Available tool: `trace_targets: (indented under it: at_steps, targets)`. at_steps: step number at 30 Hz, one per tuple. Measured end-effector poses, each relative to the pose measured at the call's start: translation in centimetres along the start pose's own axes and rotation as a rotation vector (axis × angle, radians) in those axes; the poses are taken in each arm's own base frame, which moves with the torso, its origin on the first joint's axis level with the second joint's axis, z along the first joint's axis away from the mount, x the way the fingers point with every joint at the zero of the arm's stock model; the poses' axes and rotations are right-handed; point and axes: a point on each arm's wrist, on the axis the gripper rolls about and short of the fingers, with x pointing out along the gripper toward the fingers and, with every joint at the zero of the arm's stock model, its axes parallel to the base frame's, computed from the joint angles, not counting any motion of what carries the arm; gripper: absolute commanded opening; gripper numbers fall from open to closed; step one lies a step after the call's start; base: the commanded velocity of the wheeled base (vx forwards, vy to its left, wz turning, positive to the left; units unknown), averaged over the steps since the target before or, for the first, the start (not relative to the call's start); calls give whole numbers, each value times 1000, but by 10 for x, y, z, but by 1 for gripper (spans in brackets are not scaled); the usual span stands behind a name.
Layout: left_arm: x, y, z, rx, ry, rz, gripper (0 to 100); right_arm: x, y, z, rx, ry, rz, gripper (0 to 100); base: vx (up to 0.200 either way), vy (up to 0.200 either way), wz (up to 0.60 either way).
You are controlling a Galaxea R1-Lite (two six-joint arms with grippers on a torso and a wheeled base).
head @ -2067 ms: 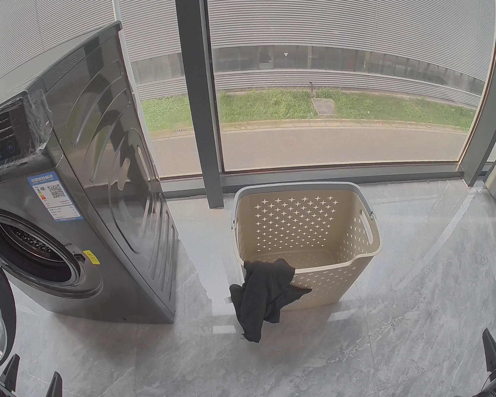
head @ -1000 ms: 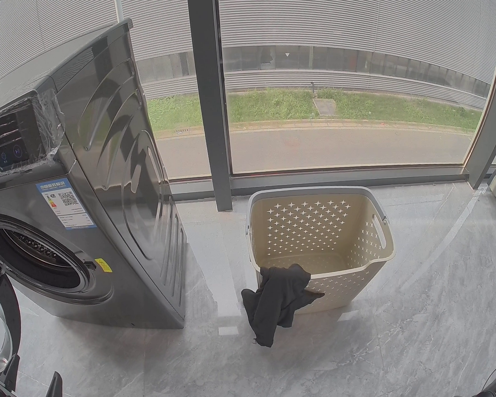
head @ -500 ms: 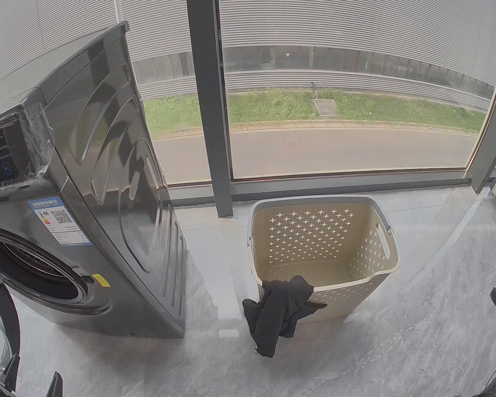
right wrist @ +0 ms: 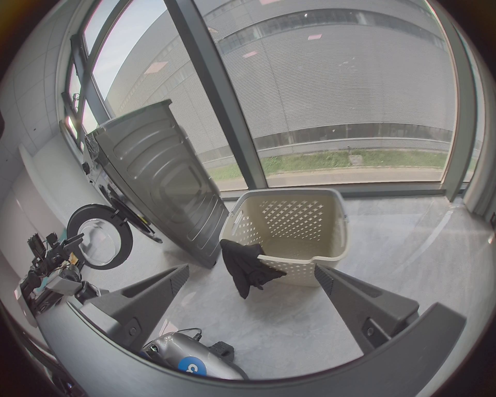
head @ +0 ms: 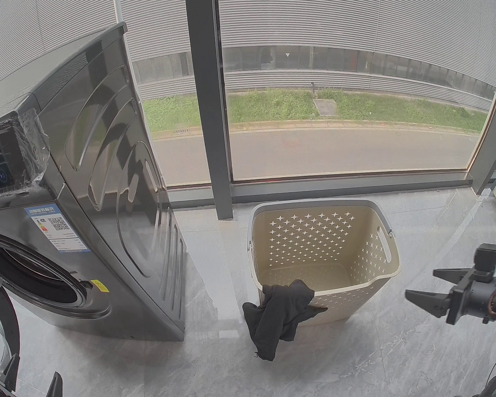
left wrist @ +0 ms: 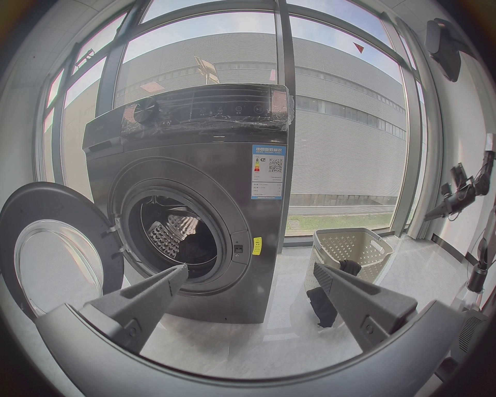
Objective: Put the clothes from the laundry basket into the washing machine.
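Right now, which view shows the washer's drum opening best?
Left wrist view: it faces the drum opening square on, door swung aside. The head view catches it slantwise at the edge; the right wrist view gives the washing machine side and door, hardly the opening.

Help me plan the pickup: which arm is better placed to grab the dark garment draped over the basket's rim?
Right, probably. The right gripper is open beside the laundry basket, pointing toward the dark garment on its near rim. The left gripper sits low by the washing machine, farther away.
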Motion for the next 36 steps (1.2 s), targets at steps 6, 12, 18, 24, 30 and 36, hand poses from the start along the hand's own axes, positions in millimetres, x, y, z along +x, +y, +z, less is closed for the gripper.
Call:
trace_targets:
  at_steps: [6, 12, 18, 24, 30, 36]
  targets:
    - [0, 0, 0, 0, 0, -1, 100, 58, 9, -6, -25, 35, 68, 100, 0, 0, 0]
    - [0, 0, 0, 0, 0, 0, 100, 110, 20, -27, -59, 53, 95, 100, 0, 0, 0]
    - [0, 0, 0, -1, 1, 0, 100, 149, 22, -53, -94, 88, 98, 100, 0, 0, 0]
    - [0, 0, 0, -1, 1, -1, 100, 171, 20, -76, -119, 154, 89, 100, 0, 0, 0]
    - [0, 0, 0, -1, 1, 0, 100, 179, 20, -87, -124, 192, 90, 100, 0, 0, 0]
    - [0, 0, 0, -1, 1, 0, 100, 189, 20, -98, -131, 216, 67, 100, 0, 0, 0]
